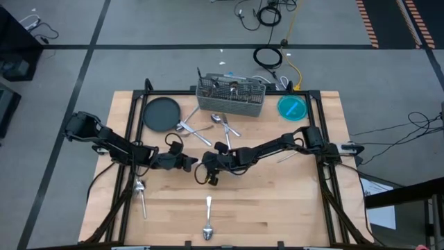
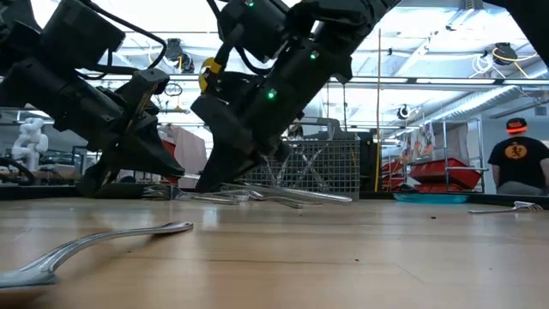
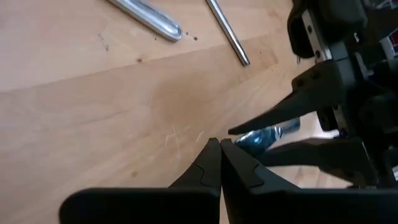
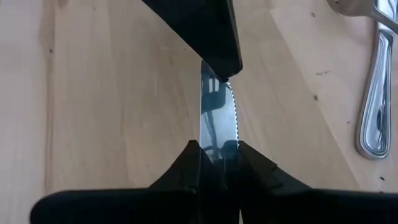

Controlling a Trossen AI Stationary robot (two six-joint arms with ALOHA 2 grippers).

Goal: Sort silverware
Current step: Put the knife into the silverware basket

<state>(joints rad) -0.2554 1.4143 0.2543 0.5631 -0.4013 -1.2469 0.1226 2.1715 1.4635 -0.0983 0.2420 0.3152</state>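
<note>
Near the middle of the worktop (image 1: pixel 277 208), a serrated knife (image 4: pixel 219 124) stands clamped between the right gripper (image 4: pixel 214 149)'s jaws, its far end touching the tip of the left gripper (image 3: pixel 219 144), whose jaws are pressed together.

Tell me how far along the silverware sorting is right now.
Partly done: several pieces already stand in the mesh caddy. In hand: the right end effector is shut on a serrated knife at mid-table, with the left end effector shut at the knife's far end. Left: loose pieces by the dark plate, a spoon at the near edge, and a fork on the left.
</note>
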